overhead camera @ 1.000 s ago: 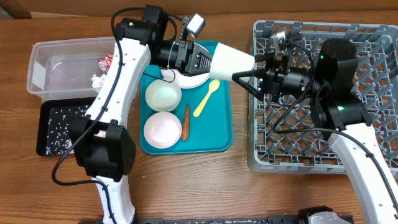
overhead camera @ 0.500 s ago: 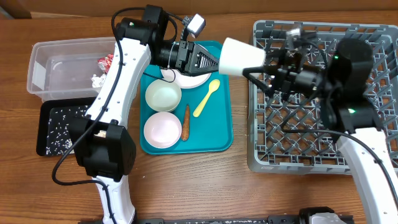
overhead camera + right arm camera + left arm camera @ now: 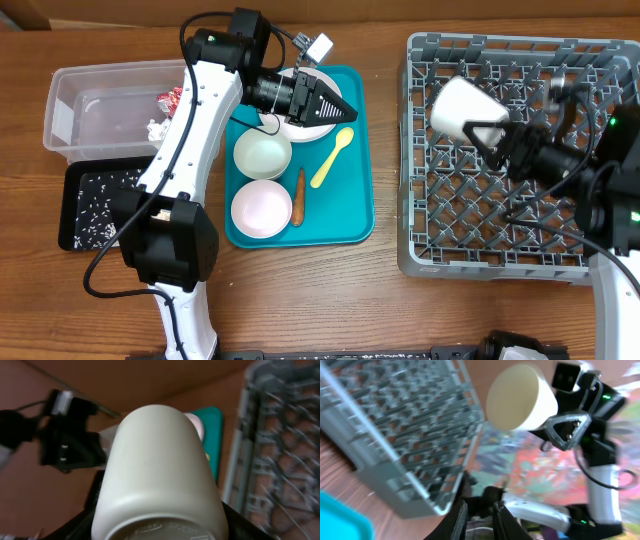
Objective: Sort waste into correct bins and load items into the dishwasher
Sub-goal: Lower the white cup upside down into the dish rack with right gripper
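Over rack (image 3: 520,150), R claw (image 3: 488,132) gripping cup (image 3: 462,106) sideways, L claw (image 3: 345,106) nearly closed, empty.

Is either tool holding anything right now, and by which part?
The right tool holds the small white cup near its base, on its side above the grey plastic dish rack. The left tool holds nothing, over the teal tray.

No text, label, brand or number can be read anywhere; faint raised marks on the white cup's (image 3: 160,480) base, at 6 o'clock, are too blurred.
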`<control>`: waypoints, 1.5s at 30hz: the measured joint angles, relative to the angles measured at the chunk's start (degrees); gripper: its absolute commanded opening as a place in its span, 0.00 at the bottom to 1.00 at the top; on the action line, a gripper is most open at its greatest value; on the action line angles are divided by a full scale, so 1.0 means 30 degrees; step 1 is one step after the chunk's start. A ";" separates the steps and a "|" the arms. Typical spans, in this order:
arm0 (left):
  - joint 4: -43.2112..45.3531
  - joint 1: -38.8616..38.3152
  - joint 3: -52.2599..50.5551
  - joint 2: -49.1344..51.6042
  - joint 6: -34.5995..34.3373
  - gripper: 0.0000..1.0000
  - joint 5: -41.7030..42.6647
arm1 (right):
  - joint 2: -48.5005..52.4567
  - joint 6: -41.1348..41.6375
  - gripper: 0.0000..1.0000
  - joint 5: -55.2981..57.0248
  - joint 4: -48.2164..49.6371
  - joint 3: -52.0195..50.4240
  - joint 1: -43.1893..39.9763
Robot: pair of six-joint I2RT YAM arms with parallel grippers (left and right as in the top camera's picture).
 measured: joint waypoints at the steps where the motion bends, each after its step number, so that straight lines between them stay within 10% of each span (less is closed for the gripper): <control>1: -0.0007 0.0000 0.0000 0.0000 -0.0080 0.22 -0.0495 | -0.0131 -0.0051 0.61 0.0962 -0.0801 0.0000 0.0000; 22: 0.0051 0.0000 0.0000 0.0000 -0.2040 0.22 -1.0302 | 0.1712 0.1297 0.61 1.5205 -0.9464 0.0000 0.2193; 45: 0.0073 0.0000 0.0000 0.0000 -0.2178 0.23 -1.1766 | 0.4255 0.2608 0.75 1.6801 -1.2218 0.0889 0.2361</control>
